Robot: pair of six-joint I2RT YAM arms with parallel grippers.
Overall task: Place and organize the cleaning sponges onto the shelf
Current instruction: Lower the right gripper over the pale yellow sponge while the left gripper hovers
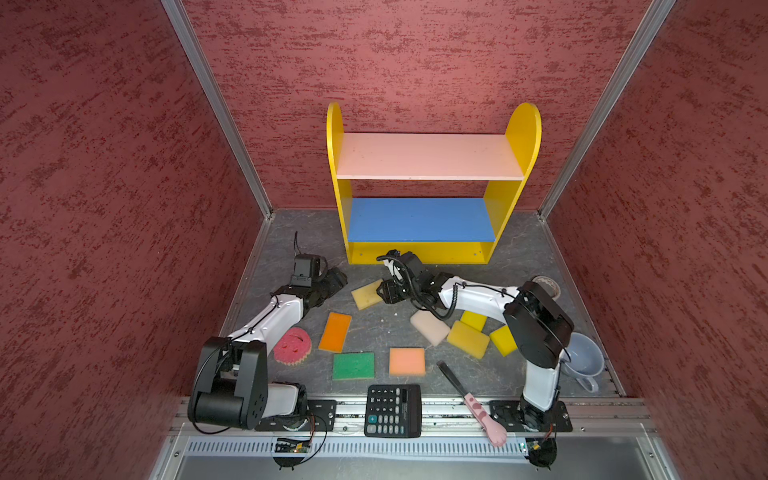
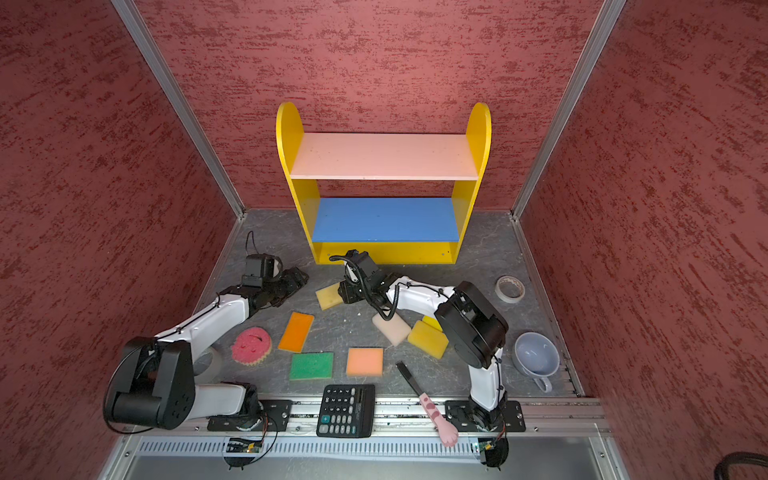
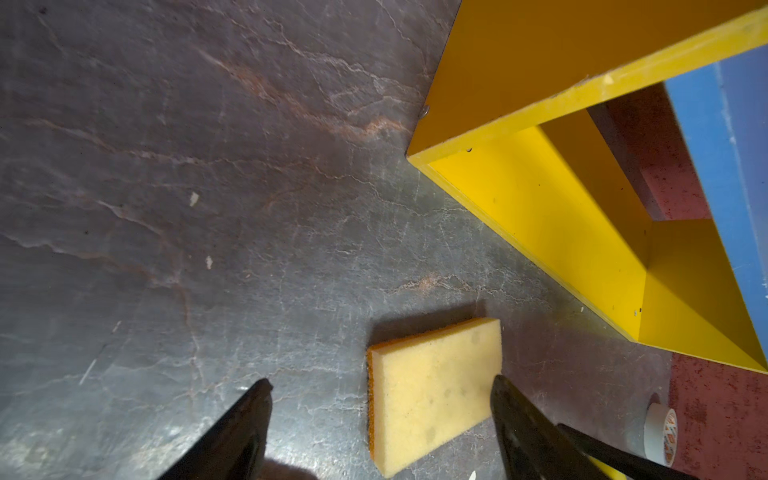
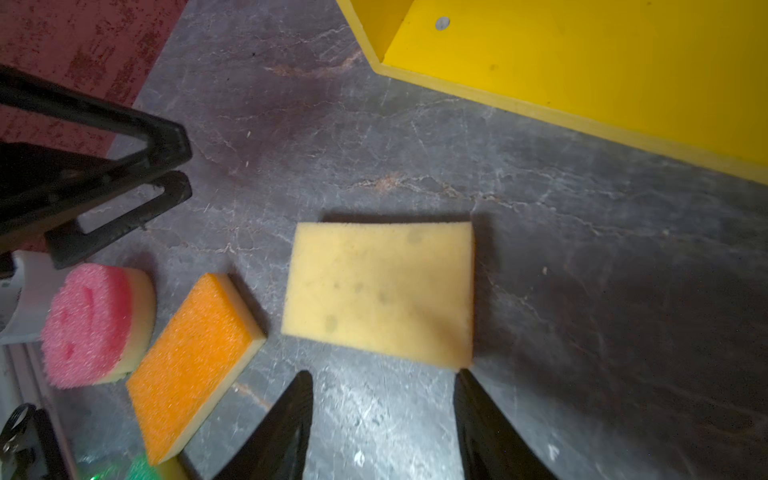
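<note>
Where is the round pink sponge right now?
The round pink sponge lies left of centre in both top views, beside the left arm, just left of the orange sponge.

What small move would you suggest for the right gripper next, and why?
Probably ease the right gripper forward and down so its open jaws straddle the pale yellow sponge. In the right wrist view the sponge lies flat on the table, just ahead of the fingertips and untouched, with the shelf standing close beyond it.

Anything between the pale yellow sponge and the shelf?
No, just bare grey tabletop separates the pale yellow sponge and the shelf, seen in the right wrist view.
</note>
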